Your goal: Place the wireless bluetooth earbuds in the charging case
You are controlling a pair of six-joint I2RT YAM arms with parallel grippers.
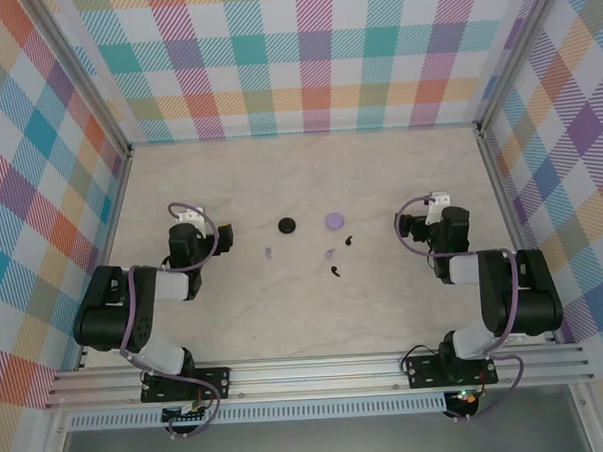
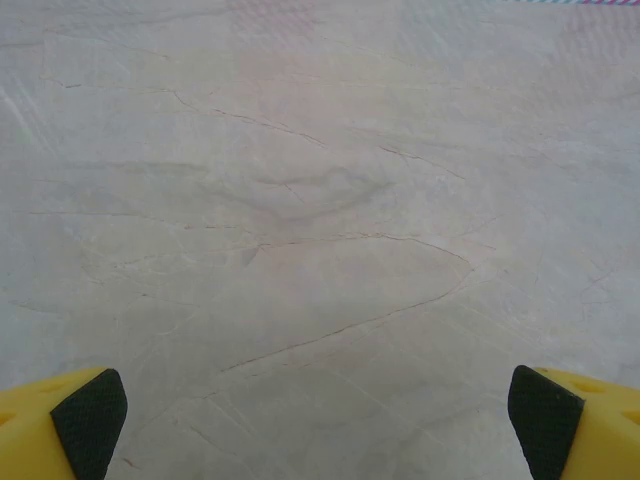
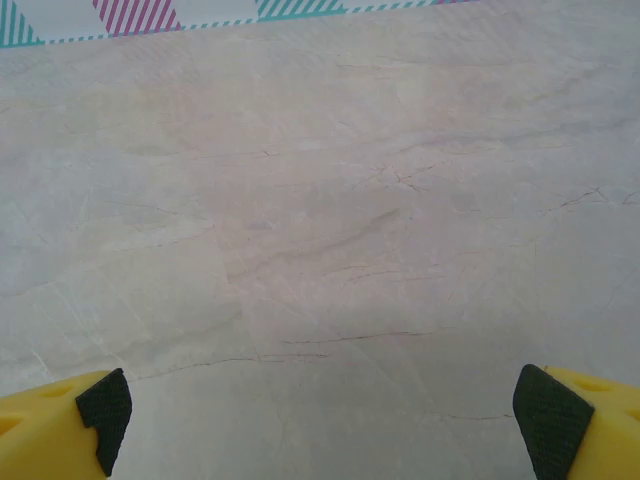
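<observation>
The left gripper and the right gripper have fingers wide apart, empty. Four earbuds lie scattered mid-frame, just below a black disc and a lilac disc.

Table is reading as pale marble-look sheet, smooth and matt, with fine dark veins running through it. Rail along the table's near edge is showing bare brushed metal. Walls around the table are looking like matt printed check. Left fingers are appearing as smooth yellow plastic, their pads black, matt and finely textured.
</observation>
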